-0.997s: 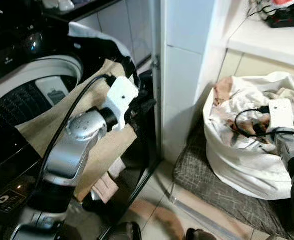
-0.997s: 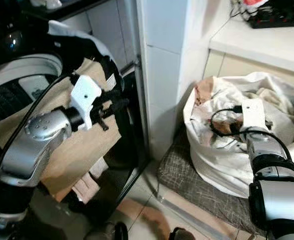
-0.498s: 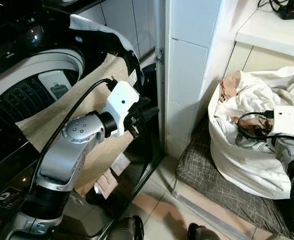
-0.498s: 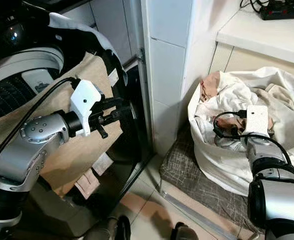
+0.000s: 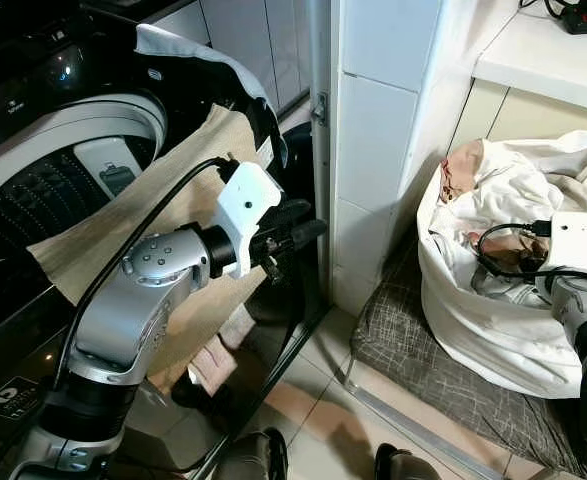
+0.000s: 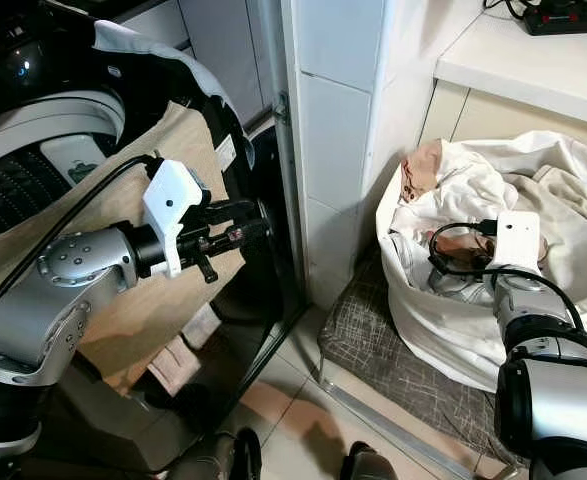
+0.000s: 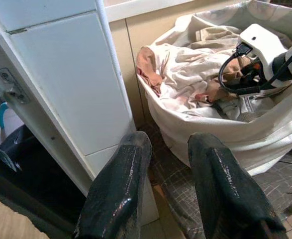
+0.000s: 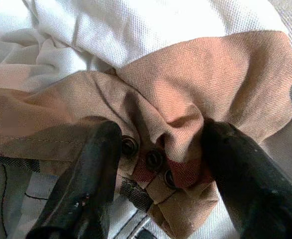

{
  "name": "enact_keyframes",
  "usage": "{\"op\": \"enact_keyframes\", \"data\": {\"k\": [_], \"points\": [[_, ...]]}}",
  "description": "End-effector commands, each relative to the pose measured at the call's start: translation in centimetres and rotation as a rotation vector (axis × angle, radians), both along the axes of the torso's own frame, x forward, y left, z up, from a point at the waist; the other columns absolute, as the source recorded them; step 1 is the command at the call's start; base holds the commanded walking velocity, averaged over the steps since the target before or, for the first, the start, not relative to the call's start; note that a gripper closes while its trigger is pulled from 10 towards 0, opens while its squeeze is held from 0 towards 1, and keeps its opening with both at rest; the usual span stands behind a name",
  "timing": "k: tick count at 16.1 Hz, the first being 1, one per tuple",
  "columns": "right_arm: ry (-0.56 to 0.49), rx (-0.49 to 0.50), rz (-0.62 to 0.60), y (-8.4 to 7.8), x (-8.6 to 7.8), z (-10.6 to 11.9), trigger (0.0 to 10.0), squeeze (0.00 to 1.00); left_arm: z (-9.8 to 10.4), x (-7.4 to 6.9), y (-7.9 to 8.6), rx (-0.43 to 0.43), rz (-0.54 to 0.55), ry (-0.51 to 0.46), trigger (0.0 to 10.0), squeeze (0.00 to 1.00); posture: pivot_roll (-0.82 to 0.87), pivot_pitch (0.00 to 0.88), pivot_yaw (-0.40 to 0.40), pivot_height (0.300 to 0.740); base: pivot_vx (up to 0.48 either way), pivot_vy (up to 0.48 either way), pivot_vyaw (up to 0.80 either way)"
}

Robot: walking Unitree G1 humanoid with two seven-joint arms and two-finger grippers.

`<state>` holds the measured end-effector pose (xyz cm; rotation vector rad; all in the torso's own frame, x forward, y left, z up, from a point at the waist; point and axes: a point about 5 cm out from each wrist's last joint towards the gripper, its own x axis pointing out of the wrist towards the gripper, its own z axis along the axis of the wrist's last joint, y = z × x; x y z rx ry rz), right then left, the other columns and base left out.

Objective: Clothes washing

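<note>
**Right pincer closing on a garment in the laundry bag**

We see the washing machine (image 5: 63, 160) on our left, with a tan cloth (image 5: 123, 230) draped over its rim and hanging down the front. Right of a white tiled pillar (image 5: 378, 130), the white laundry bag (image 5: 483, 320) sits on a grey mat (image 5: 423, 370), full of crumpled clothes.

Over the last second our view has shifted slightly, so the bag only seems to move. What has truly changed is small: the left arm has swung its pincer (image 6: 228, 232) a little further out from the tan cloth toward the pillar, fingers spread and holding nothing. The right pincer (image 8: 155, 159) has stayed down in the bag. We judge the next garment is about to be lifted out, while the left arm waits.

The head views hide the right fingers behind the wrist housing. The right wrist view supplies them: they straddle a bunched fold of brownish-pink herringbone garment (image 8: 185, 89) with snap buttons (image 8: 154, 158), touching the cloth on both sides, though not yet pressed together.
</note>
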<state>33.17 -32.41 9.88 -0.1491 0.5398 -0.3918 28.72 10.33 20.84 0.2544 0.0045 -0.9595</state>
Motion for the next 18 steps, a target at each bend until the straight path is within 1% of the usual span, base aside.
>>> {"op": "enact_keyframes", "data": {"k": [1,7,10,13,14,15,16,17,18], "points": [[0.023,0.008,-0.02,-0.3,-0.7,-0.8,0.0,0.0,0.1,-0.2,0.1,0.017,-0.01,0.0,10.0,0.0,0.17,0.151,0.13,0.74,0.0,0.0,0.0],[0.009,-0.008,-0.021,-0.4,-0.5,-0.4,0.0,0.0,0.0,0.0,0.0,0.011,-0.007,0.003,10.0,0.0,0.16,0.14,0.134,0.74,0.0,0.0,0.0],[-0.011,-0.024,-0.03,-0.6,-0.4,0.0,0.0,0.0,-0.1,0.3,0.0,0.008,0.022,0.0,10.0,0.0,0.15,0.137,0.133,0.74,0.0,0.0,0.0],[-0.046,-0.032,-0.028,-0.7,-0.1,0.6,0.0,0.0,-0.3,1.5,0.4,-0.02,0.15,-0.024,10.0,0.0,0.12,0.125,0.13,0.74,0.0,0.0,0.0],[-0.062,-0.032,-0.029,-0.7,0.1,0.9,0.0,0.0,-0.4,2.1,0.7,-0.036,0.226,-0.05,10.0,0.0,0.1,0.118,0.127,0.74,0.0,0.0,0.0],[-0.082,-0.031,-0.031,-0.7,0.3,1.2,0.0,0.0,-0.3,2.7,1.0,-0.075,0.3,-0.082,10.0,0.0,0.09,0.106,0.124,0.74,0.0,0.0,0.0],[-0.115,-0.029,-0.038,-0.8,0.6,1.9,0.0,0.0,-0.5,3.4,1.3,-0.107,0.403,-0.087,10.0,0.0,0.07,0.091,0.12,0.74,0.0,0.0,0.0],[-0.158,-0.026,-0.042,-0.9,0.9,2.6,0.0,0.0,-0.7,3.8,1.6,-0.106,0.474,-0.091,10.0,0.0,0.06,0.075,0.118,0.74,0.0,0.0,0.0],[-0.221,-0.023,-0.043,-0.9,1.3,3.6,0.0,0.0,-1.0,4.2,1.8,-0.11,0.529,-0.075,10.0,0.0,0.04,0.06,0.115,0.74,0.0,0.0,0.0]]}}
